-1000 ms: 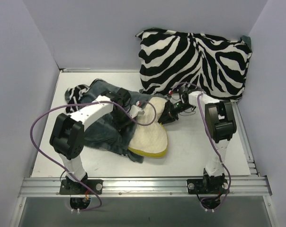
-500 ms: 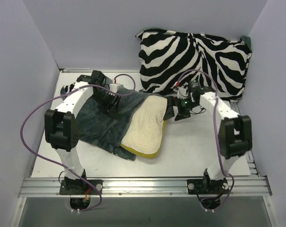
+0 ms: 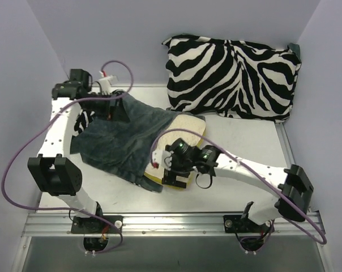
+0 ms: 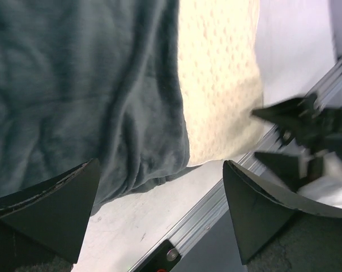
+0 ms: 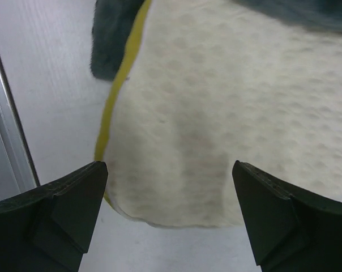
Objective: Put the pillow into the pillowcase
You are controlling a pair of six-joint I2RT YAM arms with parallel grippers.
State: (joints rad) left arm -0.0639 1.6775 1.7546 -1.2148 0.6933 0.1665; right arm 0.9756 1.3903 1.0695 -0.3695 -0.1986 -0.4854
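White table (image 3: 244, 141), pillow (image 3: 189, 124) partly inside pillowcase (image 3: 125, 139)

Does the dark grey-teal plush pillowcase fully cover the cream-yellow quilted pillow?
No, a broad part of the pillow lies bare past the pillowcase edge.

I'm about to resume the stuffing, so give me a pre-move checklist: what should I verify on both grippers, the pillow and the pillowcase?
1. Left gripper open and empty: ok.
2. Right gripper open, over the near end of the pillow: ok.
3. Pillow fully inside the pillowcase: not ok, its cream side sticks out.
4. Exposed part of the pillow lying flat: ok.
5. How deep the covered end sits: cannot tell, fabric hides it.
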